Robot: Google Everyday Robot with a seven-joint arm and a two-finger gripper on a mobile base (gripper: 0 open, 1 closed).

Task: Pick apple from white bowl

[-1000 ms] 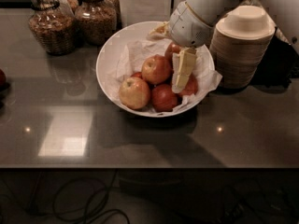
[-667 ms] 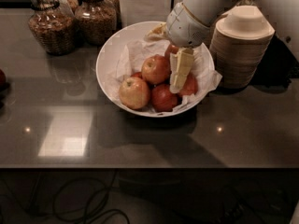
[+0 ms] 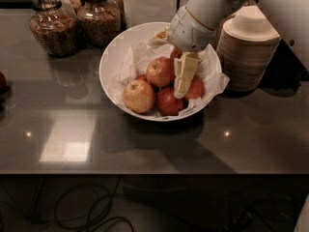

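The white bowl [image 3: 110, 64], lined with crumpled white paper, stands at the middle of the dark table. The orange-red apple [image 3: 159, 71] with a pale blush lies in its centre. A paler yellow apple [image 3: 138, 95] lies at the front left, a dark red apple [image 3: 169, 102] at the front, and another red apple [image 3: 197, 88] at the right. My gripper [image 3: 185, 75] reaches down into the bowl from the upper right. It is right beside the orange-red apple, on its right side, and partly hides the right red apple.
A stack of beige disposable bowls [image 3: 248, 50] stands close to the bowl's right. Two glass jars [image 3: 50, 25] [image 3: 99, 16] stand at the back left. A dark red object [image 3: 2, 81] is at the left edge. The table's front edge runs below the bowl.
My gripper has shifted slightly left and down, closer to the orange-red apple. The apples and the bowl have not moved.
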